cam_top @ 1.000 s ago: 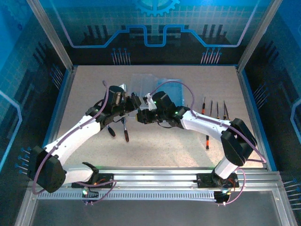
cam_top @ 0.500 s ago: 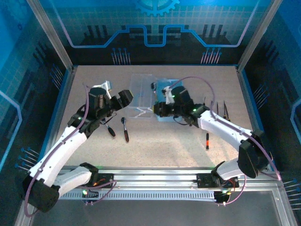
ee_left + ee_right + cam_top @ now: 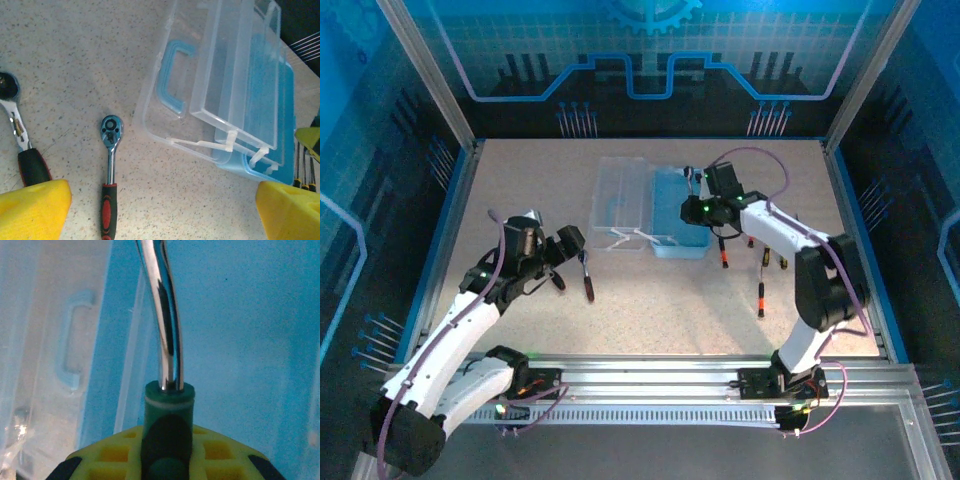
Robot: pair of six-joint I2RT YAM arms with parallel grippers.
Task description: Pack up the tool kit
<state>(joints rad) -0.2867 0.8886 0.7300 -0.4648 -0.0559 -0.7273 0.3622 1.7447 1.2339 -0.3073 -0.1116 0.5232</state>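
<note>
While the left gripper [image 3: 570, 243] hangs over the table [image 3: 650, 330] left of centre, its jaws stand wide apart and hold nothing. Its yellow pads [image 3: 32, 207] sit at the two lower corners of the wrist view, with the grip of a tool on the tabletop between them. The right gripper [image 3: 167, 455] is clenched on the dark handle of a chrome tool [image 3: 167, 325], whose bent shaft reaches out above the blue base [image 3: 678, 232] of the case [image 3: 660, 250]. The case sits open at the far centre of the table. Its clear lid [image 3: 618, 190] is folded out flat to the left, and the base is touching it on the right. From above, the right gripper is at the base's right edge. The lid's blue handle [image 3: 172, 75] shows through the clear plastic on its left side. A ratchet [image 3: 110, 170] with a red-and-black grip lies on the table near the lid's near left corner, apart from it. A second ratchet [image 3: 17, 135] lies further left, its grip running under the left pad. Several slim screwdrivers [image 3: 765, 255] lie right of the case, and one of them [image 3: 761, 300] is nearer than the rest and apart from them.
</note>
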